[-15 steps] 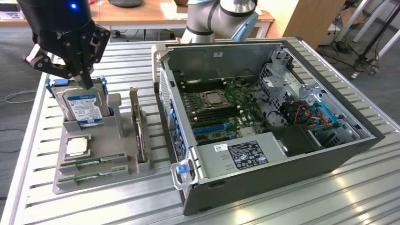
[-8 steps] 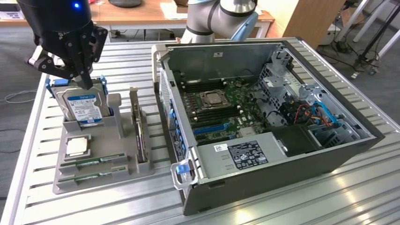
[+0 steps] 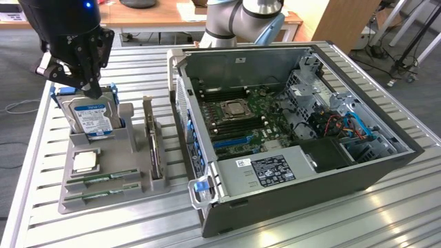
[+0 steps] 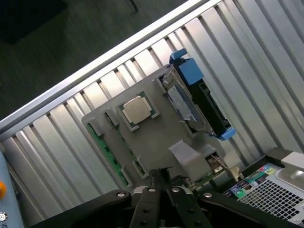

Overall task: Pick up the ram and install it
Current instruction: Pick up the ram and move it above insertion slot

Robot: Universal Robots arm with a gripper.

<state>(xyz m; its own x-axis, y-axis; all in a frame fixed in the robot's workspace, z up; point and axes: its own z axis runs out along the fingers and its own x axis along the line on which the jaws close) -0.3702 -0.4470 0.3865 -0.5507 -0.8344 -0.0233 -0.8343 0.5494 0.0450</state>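
The gripper (image 3: 93,93), shut tight and empty, hangs just above the hard drive (image 3: 93,118) standing in the grey tray (image 3: 134,155), while the ram (image 3: 103,179) stands on edge at that tray's opposite end.

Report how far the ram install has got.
Done: nothing yet; both ram sticks stand in the grey tray. In hand: nothing; the gripper is shut and empty, near the hard drive. Left: the pick-up, and seating a stick on the motherboard in the open case.
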